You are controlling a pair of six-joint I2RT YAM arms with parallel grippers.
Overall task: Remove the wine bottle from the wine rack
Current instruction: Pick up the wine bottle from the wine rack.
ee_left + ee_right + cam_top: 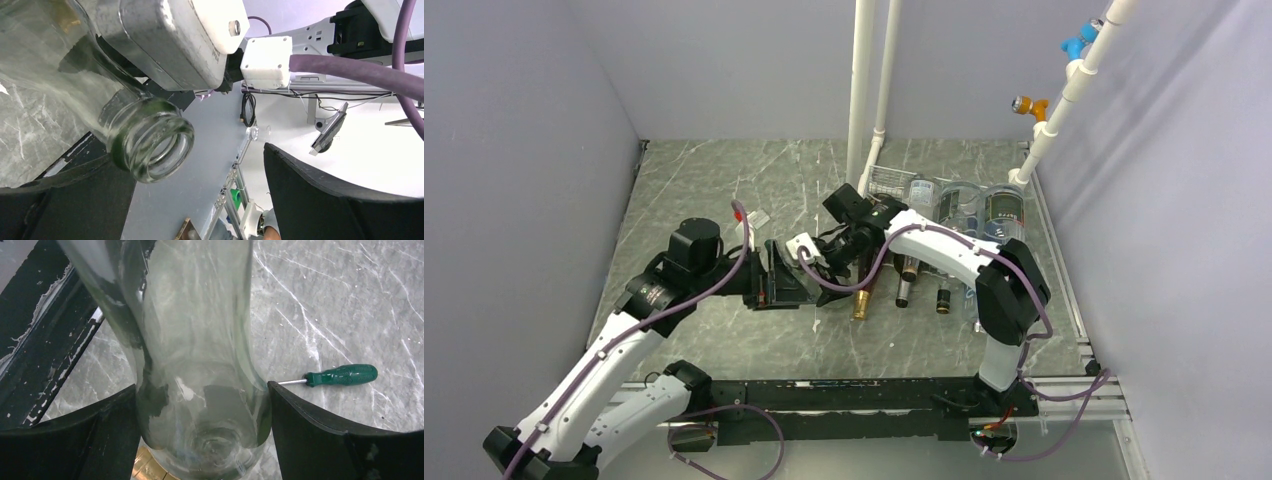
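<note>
A clear, empty glass wine bottle is held off the table between my two grippers. My right gripper is shut on its wide body, with both black fingers pressed against the glass. In the left wrist view the bottle's open mouth sits between the spread fingers of my left gripper, which is open, and the right finger stands well away from the neck. The white wire wine rack stands at the back right, beside the white poles. In the top view the two grippers meet near the table's middle.
Several bottles lie in the rack. Their necks stick out in front of it, one with a gold cap. A green-handled screwdriver lies on the marble table. White PVC poles rise at the back, and grey walls close in both sides.
</note>
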